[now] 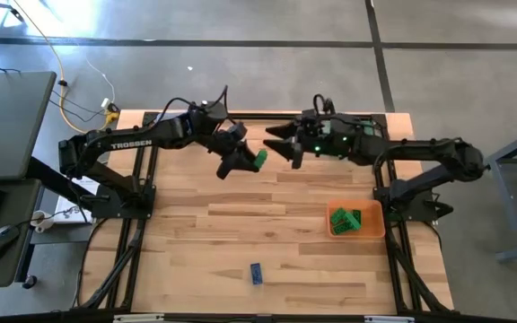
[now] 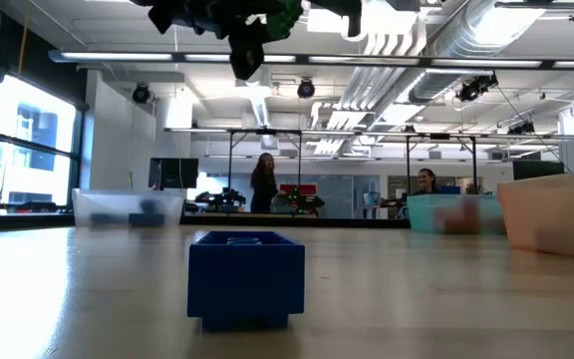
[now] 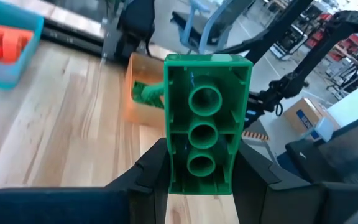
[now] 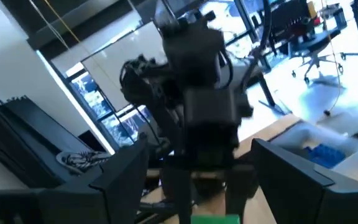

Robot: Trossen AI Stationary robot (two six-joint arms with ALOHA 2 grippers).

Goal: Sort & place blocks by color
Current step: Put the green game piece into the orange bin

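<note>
A green studded block sits in my left gripper, high above the middle of the table's far half. In the left wrist view the block shows its hollow underside with three tubes. My right gripper is open and hovers just right of the block, its fingers pointing toward it. Its wrist view shows the left gripper between its spread fingers and the block's edge. A blue block lies flat on the table near the front edge. Several green blocks lie in the orange bin. My left gripper pinches the green block between its two fingers, one finger on each long side, at the block's rear end. Most of the block sticks out past the fingertips. It is lifted clear of the table.
The orange bin stands at the table's right side. A teal bin holds red blocks. A clear bin holds blue blocks. Bare wood lies around the blue block. People show in the room behind the table.
</note>
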